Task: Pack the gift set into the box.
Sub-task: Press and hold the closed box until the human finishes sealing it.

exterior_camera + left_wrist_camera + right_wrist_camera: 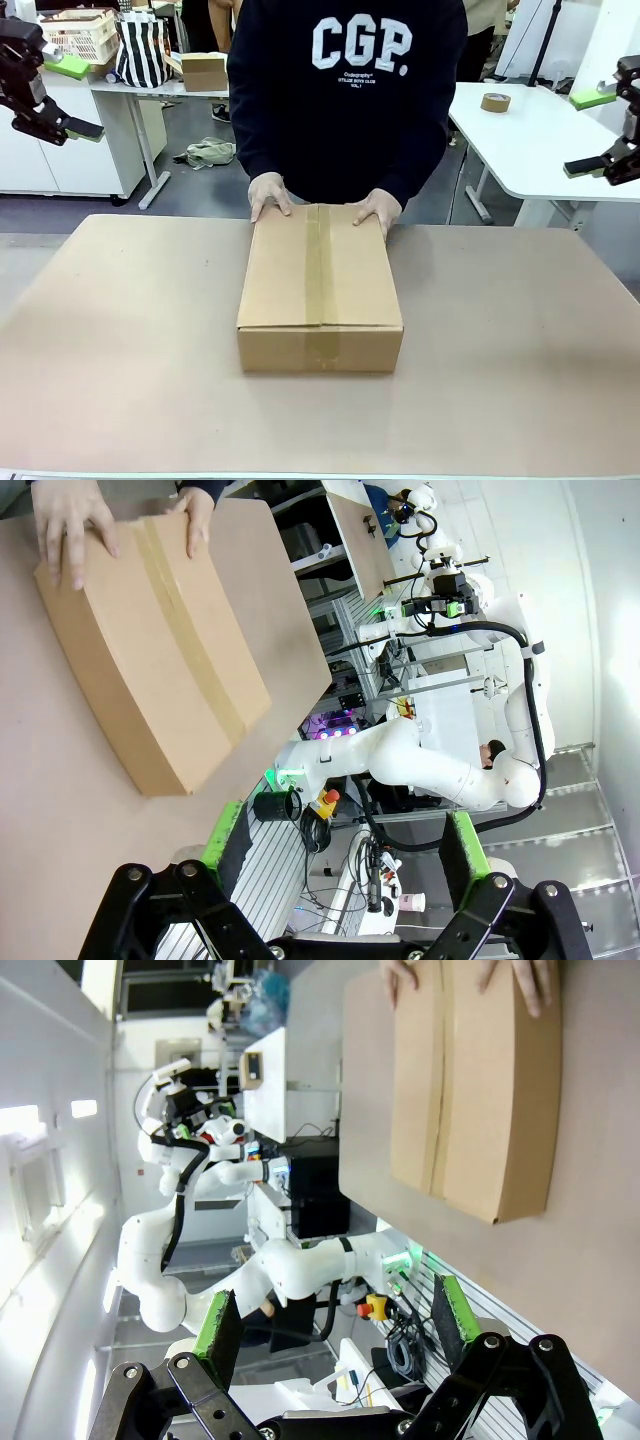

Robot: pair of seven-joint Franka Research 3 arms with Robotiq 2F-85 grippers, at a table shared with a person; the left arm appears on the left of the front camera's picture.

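The box (320,285) lies closed in the middle of the table, flaps down, with a brown tape strip along its seam. It also appears in the left wrist view (150,650) and the right wrist view (470,1090). A person in a dark sweatshirt rests one hand (270,195) and the other hand (378,211) on its far edge. My left gripper (78,98) (342,845) hangs open, high at the far left, well away from the box. At the far right, my right gripper (585,133) (335,1322) is also raised and open, holding nothing. The gift set is out of view.
The brown table top (120,350) is bare around the box. Behind it, a white table at the right carries a tape roll (495,102). A cream lattice crate (80,35), a striped bag (140,50) and a small brown box (203,70) sit at the back left.
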